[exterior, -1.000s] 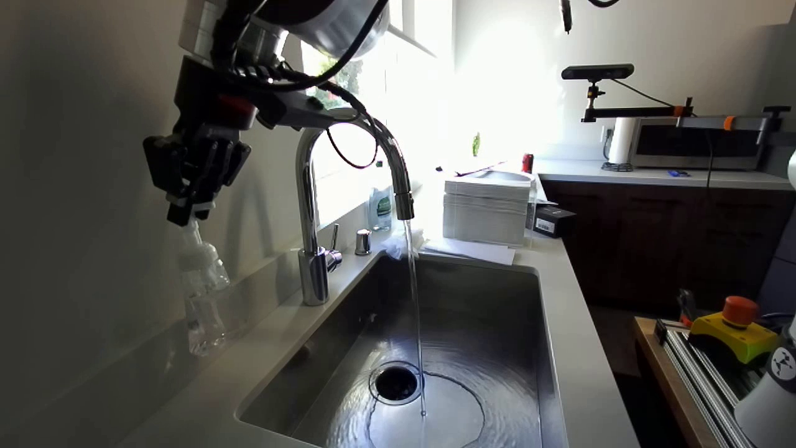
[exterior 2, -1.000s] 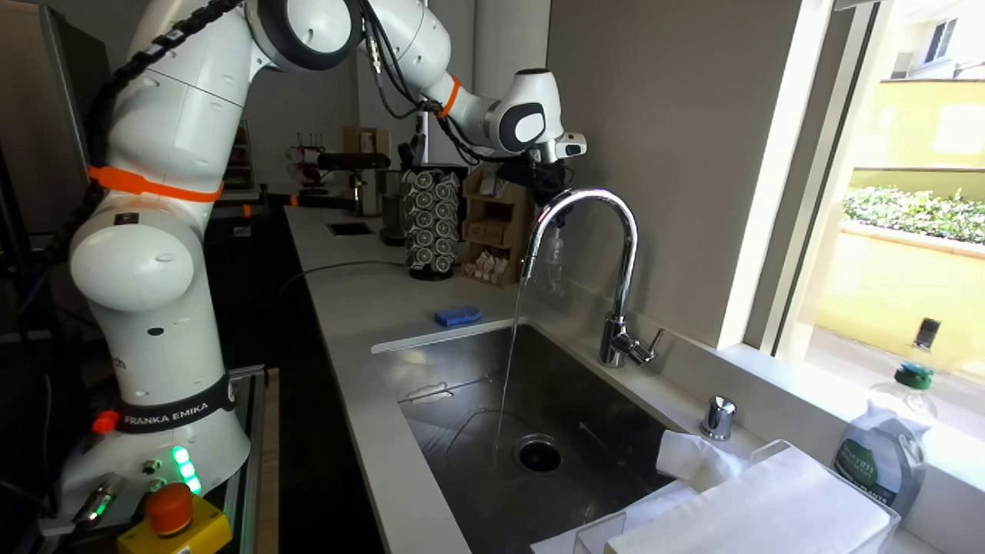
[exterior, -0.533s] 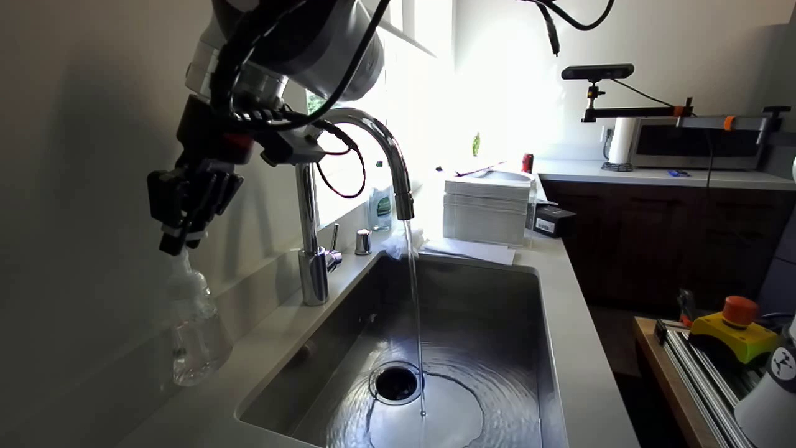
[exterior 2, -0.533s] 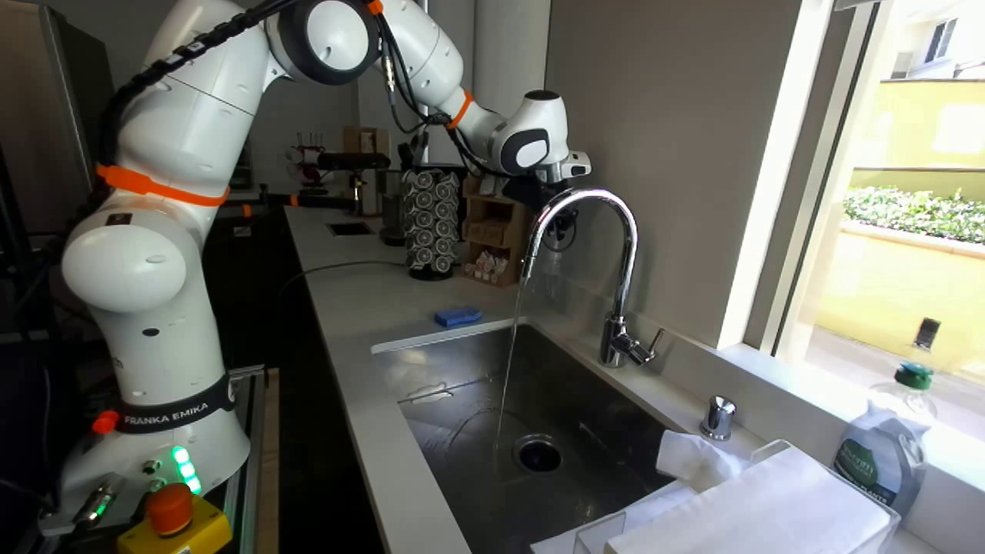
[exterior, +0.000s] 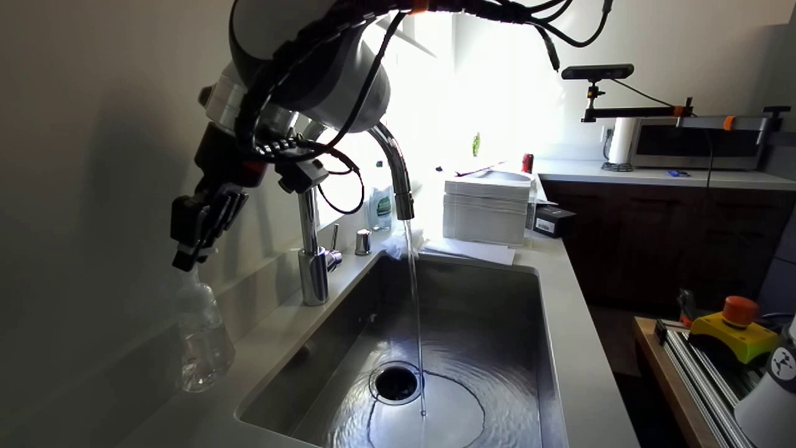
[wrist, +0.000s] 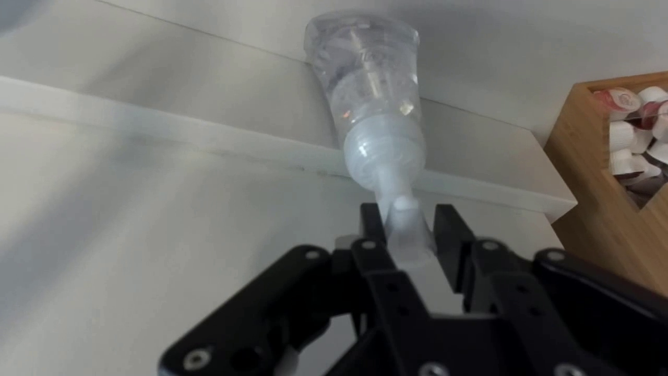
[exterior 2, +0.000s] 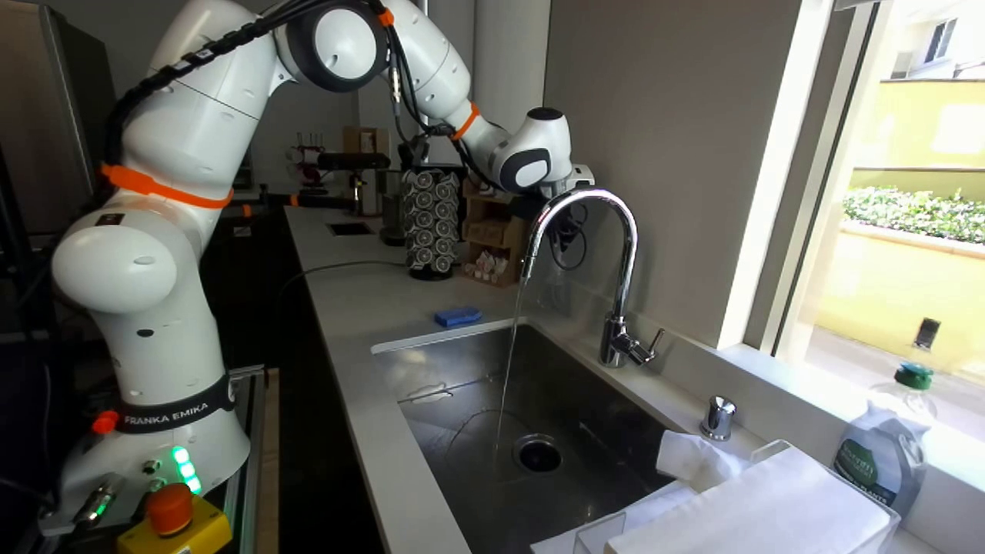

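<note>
At the pale counter [exterior: 591, 361], near the sink [exterior: 479, 298] and its running faucet [exterior 2: 629, 261], the jaws grip a clear pump bottle [wrist: 373, 78] by the pump head [wrist: 409, 230]; whether its base [exterior: 200, 376] touches down is unclear.

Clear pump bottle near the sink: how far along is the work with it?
Done: the clear pump bottle is gripped by its pump head. In hand: the tool holds it beside the wall. Left, probably: releasing it, as the tool is closed on it; whether it touches the countertop can't be told.
</note>
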### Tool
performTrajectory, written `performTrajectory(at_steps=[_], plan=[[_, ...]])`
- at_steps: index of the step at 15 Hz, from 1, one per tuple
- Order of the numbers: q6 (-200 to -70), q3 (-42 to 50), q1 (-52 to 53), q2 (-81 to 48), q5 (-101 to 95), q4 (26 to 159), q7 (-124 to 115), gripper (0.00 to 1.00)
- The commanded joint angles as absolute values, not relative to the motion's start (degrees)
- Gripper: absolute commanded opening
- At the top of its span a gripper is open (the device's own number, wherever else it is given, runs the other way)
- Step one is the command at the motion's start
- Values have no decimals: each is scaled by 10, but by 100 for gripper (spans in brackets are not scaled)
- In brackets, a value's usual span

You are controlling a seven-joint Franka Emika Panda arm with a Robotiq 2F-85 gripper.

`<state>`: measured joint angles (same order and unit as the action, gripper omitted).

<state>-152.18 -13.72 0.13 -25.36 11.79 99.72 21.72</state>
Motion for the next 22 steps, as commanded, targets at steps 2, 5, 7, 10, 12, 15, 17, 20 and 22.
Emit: performTrajectory(at_steps=[2, 5, 7, 10, 12, 15, 17, 20, 22], plan=[[-1551, -159, -18, -251, 131, 1020, 258, 7], [-1560, -164, -24, -254, 129, 1028, 270, 7], [-1565, -167, -27, -255, 129, 1032, 276, 7], [-1573, -172, -31, -256, 129, 1038, 283, 32], [-1580, -176, -35, -258, 129, 1040, 287, 57], [-1585, -182, -39, -259, 129, 1039, 288, 73], [-1585, -186, -42, -258, 130, 1038, 289, 88], [-1574, -189, -43, -248, 131, 1043, 278, 100], [-1568, -183, -36, -239, 129, 1048, 257, 100]])
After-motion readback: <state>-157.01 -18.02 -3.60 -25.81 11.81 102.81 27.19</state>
